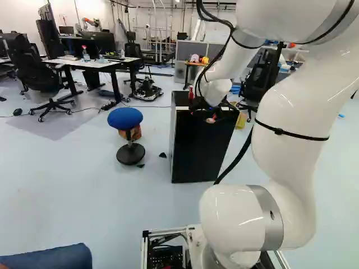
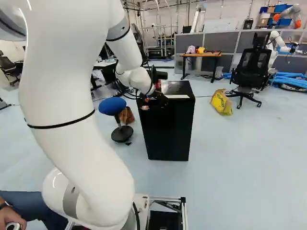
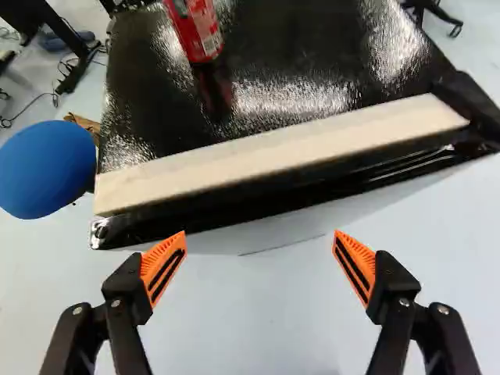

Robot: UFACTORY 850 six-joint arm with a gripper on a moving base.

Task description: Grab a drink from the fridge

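My gripper (image 2: pixel 149 101) is at the upper front of the black fridge (image 2: pixel 170 129) in the right base view. Seen from the wrist, the gripper (image 3: pixel 259 254) stands open, its orange-padded fingers wide apart with nothing between them. Ahead of them runs the front top edge of the fridge (image 3: pixel 281 160), with a pale strip along it. A red can (image 3: pixel 195 30) stands on the glossy black top, beyond that strip and nearer the side of the blue stool. The inside of the fridge is not visible.
The blue stool (image 1: pixel 125 119) stands left of the fridge in the left base view. A yellow bag (image 2: pixel 221 102) and office chair (image 2: pixel 250 72) are to its right in the right base view. Another robot (image 2: pixel 278 44) stands behind. A person's hand (image 2: pixel 13 218) and leg are beside the base.
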